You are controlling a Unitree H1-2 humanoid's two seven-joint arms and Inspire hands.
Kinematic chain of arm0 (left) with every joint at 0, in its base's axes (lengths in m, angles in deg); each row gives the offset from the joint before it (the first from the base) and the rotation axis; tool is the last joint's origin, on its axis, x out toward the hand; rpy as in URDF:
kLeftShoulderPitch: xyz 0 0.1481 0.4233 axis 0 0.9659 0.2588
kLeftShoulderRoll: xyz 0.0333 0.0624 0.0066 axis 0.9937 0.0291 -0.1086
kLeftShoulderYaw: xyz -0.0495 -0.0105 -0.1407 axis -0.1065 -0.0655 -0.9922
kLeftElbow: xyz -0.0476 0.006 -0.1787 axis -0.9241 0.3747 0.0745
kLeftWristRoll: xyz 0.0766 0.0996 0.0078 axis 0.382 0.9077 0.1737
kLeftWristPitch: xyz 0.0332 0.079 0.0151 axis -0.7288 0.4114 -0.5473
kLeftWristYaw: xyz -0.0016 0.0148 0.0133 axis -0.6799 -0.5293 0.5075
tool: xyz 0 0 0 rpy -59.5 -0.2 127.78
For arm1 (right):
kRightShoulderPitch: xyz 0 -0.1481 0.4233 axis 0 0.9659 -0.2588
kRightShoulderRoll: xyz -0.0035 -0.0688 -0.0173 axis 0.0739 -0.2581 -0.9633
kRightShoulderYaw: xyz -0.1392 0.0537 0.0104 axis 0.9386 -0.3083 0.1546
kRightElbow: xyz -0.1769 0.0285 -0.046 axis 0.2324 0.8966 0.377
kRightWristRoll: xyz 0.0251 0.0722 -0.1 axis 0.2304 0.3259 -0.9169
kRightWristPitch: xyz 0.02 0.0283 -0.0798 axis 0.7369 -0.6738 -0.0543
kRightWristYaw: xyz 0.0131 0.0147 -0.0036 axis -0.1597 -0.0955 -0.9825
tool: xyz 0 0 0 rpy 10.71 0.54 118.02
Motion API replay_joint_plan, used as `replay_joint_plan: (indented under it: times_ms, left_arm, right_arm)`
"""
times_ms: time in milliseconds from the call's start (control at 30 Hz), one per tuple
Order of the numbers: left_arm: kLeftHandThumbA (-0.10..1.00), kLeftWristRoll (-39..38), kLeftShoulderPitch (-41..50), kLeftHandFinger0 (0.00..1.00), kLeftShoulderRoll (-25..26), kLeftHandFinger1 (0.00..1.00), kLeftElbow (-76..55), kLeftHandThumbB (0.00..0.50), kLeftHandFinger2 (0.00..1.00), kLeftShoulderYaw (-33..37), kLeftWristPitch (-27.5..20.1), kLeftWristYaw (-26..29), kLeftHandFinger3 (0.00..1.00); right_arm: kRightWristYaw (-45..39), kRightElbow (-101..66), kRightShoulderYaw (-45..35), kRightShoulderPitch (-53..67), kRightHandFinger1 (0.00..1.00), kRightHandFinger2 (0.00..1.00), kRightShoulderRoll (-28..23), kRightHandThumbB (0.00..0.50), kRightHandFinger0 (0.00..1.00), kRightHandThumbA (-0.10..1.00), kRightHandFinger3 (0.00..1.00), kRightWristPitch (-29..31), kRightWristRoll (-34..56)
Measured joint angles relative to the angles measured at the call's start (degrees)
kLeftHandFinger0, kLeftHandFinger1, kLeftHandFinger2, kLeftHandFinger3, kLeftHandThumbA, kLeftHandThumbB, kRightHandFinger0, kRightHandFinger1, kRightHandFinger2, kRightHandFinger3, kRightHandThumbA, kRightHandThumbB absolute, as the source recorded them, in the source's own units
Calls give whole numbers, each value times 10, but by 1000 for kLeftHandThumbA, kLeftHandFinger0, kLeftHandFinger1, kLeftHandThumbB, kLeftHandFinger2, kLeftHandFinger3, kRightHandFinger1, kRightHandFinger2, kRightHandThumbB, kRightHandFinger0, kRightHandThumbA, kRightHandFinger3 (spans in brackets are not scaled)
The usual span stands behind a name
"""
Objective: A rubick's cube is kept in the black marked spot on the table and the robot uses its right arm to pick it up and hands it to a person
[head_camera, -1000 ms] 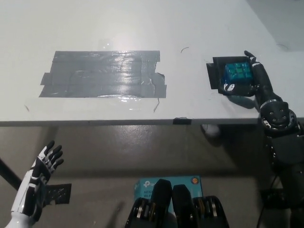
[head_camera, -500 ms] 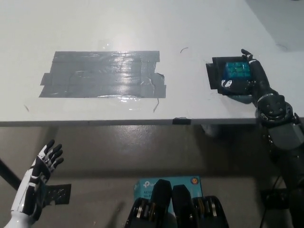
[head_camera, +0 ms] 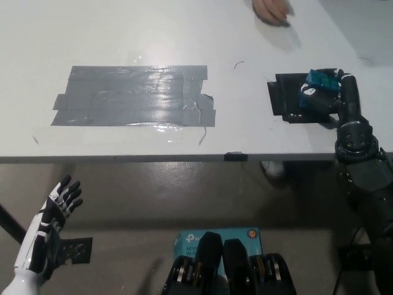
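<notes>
One black right hand (head_camera: 328,98) clasps the cube (head_camera: 320,81).

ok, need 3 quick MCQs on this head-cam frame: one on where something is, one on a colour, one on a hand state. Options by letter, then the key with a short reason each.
1. Where is the person's hand?
A. at the table's far edge
B. on the grey tape patch
C. under the table

2. What colour is the marked spot by the Rubik's cube?
A. red
B. black
C. yellow

3. What state is the right hand in?
A. open, apart from the cube
B. closed on nothing
C. closed around the cube

Key:
1 A, it shows at the top edge, beyond the grey tape patch.
2 B, a dark square on the white table.
3 C, black fingers wrap the cube; the left hand is held open in front of the table.
</notes>
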Motion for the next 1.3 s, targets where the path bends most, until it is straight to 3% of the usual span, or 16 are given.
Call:
replay_joint_plan:
  times_ms: [200, 367, 567, 800, 1100, 1300]
  left_arm:
    - [997, 0, -3, 1000, 2, 1000, 0, 162, 1000, 0, 1, 0, 1000]
    - [999, 0, -6, 1000, 3, 1000, 0, 165, 1000, 0, 1, 0, 1000]
    - [990, 1, -6, 1000, 3, 1000, 0, 154, 1000, 0, 2, 0, 1000]
    - [984, 1, -8, 1000, 3, 1000, 0, 144, 1000, 0, 3, 0, 1000]
    - [996, 1, -13, 1000, 3, 1000, 0, 160, 1000, 0, 5, 0, 1000]
    - [992, 1, -20, 1000, 5, 1000, 0, 157, 1000, 0, 7, 0, 1000]
  right_arm:
    - [3, 2, 0, 0, 365, 732, 0, 174, 9, -100, 785, 2, 3]
    - [8, -6, 2, 4, 410, 834, 0, 166, 0, -100, 834, 8, 6]
    - [13, -80, 2, 33, 395, 843, 2, 170, 0, -100, 879, 5, 7]
    - [15, -226, 6, 36, 372, 761, 3, 187, 0, -100, 803, -22, 3]
    - [11, -366, 32, 17, 397, 814, 11, 193, 8, -100, 864, -71, -15]
    - [9, -386, 50, -10, 417, 856, 25, 171, 0, -100, 926, -95, -25]
